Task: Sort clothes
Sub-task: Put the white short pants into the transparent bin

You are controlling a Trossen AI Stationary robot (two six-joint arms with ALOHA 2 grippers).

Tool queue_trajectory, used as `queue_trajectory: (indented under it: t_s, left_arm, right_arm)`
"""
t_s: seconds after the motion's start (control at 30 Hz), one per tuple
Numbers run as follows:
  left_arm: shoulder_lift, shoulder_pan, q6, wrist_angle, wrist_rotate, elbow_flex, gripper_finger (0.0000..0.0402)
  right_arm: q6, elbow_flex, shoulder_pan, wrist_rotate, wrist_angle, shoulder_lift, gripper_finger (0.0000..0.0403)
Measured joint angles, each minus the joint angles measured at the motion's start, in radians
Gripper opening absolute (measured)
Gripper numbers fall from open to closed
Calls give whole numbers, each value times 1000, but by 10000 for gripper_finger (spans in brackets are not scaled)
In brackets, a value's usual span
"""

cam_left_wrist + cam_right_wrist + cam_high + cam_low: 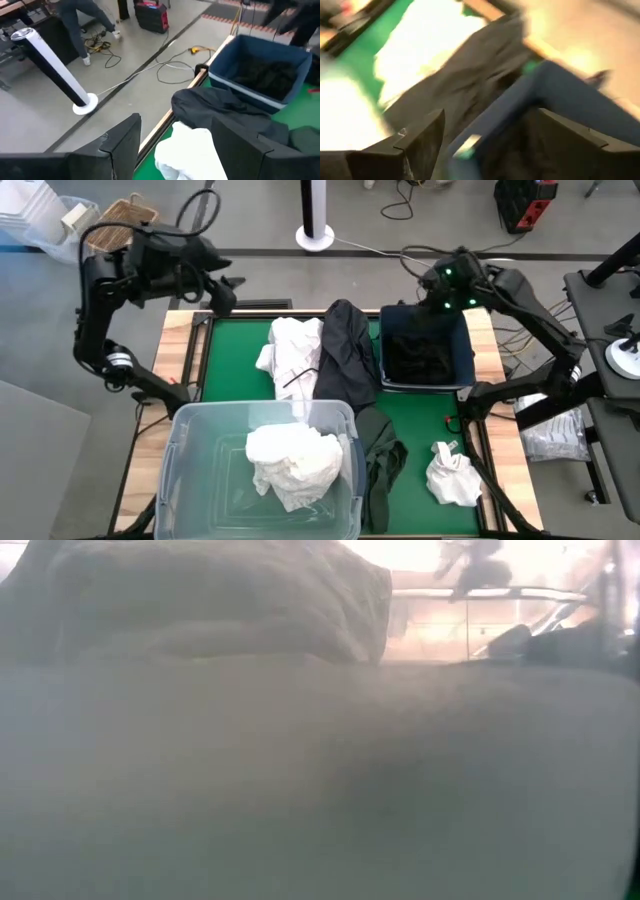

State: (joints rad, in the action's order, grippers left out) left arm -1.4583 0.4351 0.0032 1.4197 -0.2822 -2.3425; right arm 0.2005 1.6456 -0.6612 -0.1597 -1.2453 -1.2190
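Note:
The clothes lie spread on the green mat [230, 370]. A white garment [295, 350] and a black one [347, 340] lie at the far middle, the black one against the dark blue bin [470, 350], which holds dark clothes [420, 355]. An olive garment [382, 460] and a small white one [450, 477] lie near the front. Another white garment [292, 463] rests in the clear tub [200, 480]. My left gripper [228, 292] hangs open above the mat's far left corner. My right gripper [437, 292] hangs open high above the bin's far edge. Neither holds anything.
A white pole on a round base [317, 230] and cables stand on the floor beyond the table. The wooden table edges [180, 350] frame the mat. The low view is filled by the hazy tub wall [320, 790] and white cloth [210, 600].

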Motion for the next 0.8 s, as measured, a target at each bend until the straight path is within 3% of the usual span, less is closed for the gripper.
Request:
queue_trajectory:
  t_s: [0.1, 0.27, 0.4, 0.8]
  left_arm:
    - [-21, 1, 22, 0, -3, 0, 219]
    - [-32, 0, 49, -8, -74, 0, 219]
    - [-26, 0, 68, -48, -75, 0, 219]
    - [-17, 0, 94, -100, -75, 0, 219]
  right_arm:
    - [-19, 51, 30, -119, -129, 1, 292]
    - [-9, 84, 123, -137, -336, 5, 276]
    - [61, 56, 209, -175, -300, 50, 268]
    - [310, -78, 480, -158, -326, 156, 247]
